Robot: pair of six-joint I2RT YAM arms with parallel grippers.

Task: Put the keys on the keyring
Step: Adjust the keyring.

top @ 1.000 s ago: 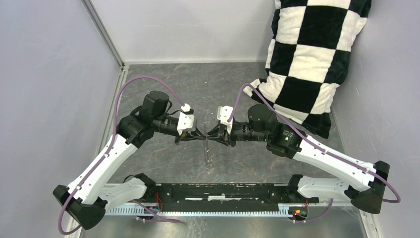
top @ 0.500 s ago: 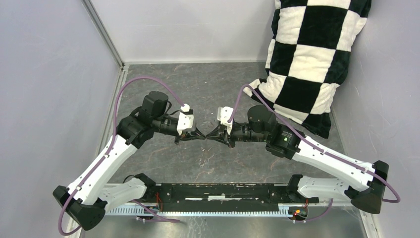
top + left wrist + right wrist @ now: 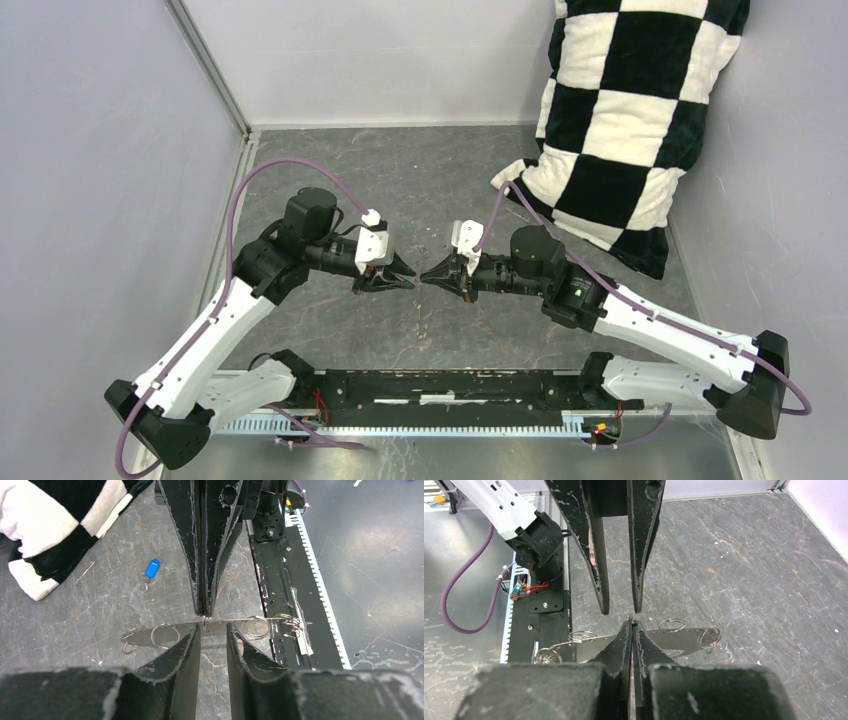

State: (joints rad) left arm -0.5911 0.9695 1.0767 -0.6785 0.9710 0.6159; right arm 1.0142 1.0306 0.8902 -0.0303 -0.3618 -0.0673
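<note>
Right tool is pressed together, pinching the keyring aloft between the arms. Left tool stands spread just beside the wire, gripping nothing. Blue key lies loose on the surface, well apart, so threading looks not yet done.

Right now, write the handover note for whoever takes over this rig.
Left gripper: open, empty, tips facing the right one.
Right gripper: shut on the keyring, small rings hanging along its wire.
Blue key: loose on the table, near the checkered pillow.
Done: keyring picked up.
To do: fetch the blue key and thread it on; no key visible on the ring yet.
</note>
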